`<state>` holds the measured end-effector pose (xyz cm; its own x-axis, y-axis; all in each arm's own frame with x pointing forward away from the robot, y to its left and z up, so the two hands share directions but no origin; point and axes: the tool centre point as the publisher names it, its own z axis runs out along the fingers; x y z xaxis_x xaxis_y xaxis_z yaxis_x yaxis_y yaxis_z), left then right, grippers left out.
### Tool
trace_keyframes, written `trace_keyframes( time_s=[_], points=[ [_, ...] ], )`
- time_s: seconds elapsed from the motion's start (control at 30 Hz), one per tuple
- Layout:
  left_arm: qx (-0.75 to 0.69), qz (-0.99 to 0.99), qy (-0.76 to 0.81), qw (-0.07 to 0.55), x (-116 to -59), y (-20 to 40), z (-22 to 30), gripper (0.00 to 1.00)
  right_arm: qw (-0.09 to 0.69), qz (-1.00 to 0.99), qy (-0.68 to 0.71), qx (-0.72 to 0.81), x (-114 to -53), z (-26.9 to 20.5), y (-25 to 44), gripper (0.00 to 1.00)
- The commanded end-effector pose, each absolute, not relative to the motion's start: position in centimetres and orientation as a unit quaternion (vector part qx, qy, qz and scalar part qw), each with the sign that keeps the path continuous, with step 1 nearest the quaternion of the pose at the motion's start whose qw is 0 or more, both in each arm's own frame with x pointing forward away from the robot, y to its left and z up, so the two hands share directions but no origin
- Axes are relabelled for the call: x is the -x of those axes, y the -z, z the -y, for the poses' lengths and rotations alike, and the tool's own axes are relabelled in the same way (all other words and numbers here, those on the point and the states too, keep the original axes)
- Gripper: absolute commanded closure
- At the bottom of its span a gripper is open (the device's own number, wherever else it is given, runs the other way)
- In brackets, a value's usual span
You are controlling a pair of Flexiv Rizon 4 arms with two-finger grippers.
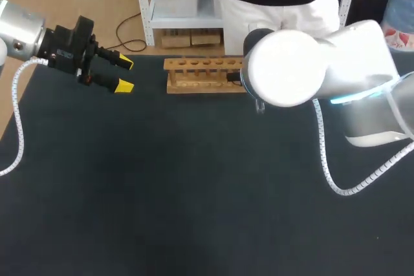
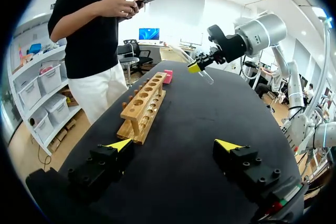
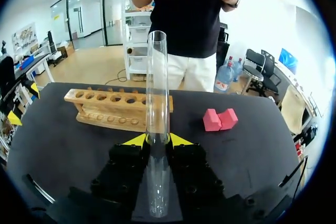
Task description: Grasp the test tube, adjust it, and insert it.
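Right claw (image 3: 157, 140) is clamping the test tube (image 3: 157, 77) partway along, carrying it above the bench (image 1: 194, 192) near the wooden rack (image 3: 113, 106), likely lining up an insertion. Left claw (image 1: 123, 74) is hanging wide open, empty, beside the rack's end.

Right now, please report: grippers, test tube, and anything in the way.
Right gripper shut on test tube, held aloft. Left gripper open, empty, near wooden rack. Rack holes empty; pink block beside it, not blocking.
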<state>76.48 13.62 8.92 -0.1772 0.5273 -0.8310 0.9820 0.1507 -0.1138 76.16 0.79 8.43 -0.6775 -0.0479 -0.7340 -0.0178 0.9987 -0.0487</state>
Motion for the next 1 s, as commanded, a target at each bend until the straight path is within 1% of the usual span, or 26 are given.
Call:
trace_keyframes(
  time_s=[0.03,0.2,0.4,1.0],
  points=[
    [-0.552,-0.683,0.348,0.328,-76.6,-8.8,-13.6,0.0,0.394,-0.919,0.015,0.023,-77.2,-1.2,-7.3,1.0],
    [-0.552,-0.683,0.348,0.328,-76.6,-8.8,-13.6,0.0,0.376,-0.926,0.005,0.039,-78.3,-1.7,-5.3,1.0],
    [-0.552,-0.683,0.348,0.328,-76.6,-8.8,-13.6,0.0,0.353,-0.935,0.008,0.034,-79.1,-1.3,-3.4,1.0],
    [-0.552,-0.683,0.348,0.328,-76.6,-8.8,-13.6,0.0,0.335,-0.941,-0.002,0.044,-79.6,-1.3,-2.5,1.0]
  ],
)
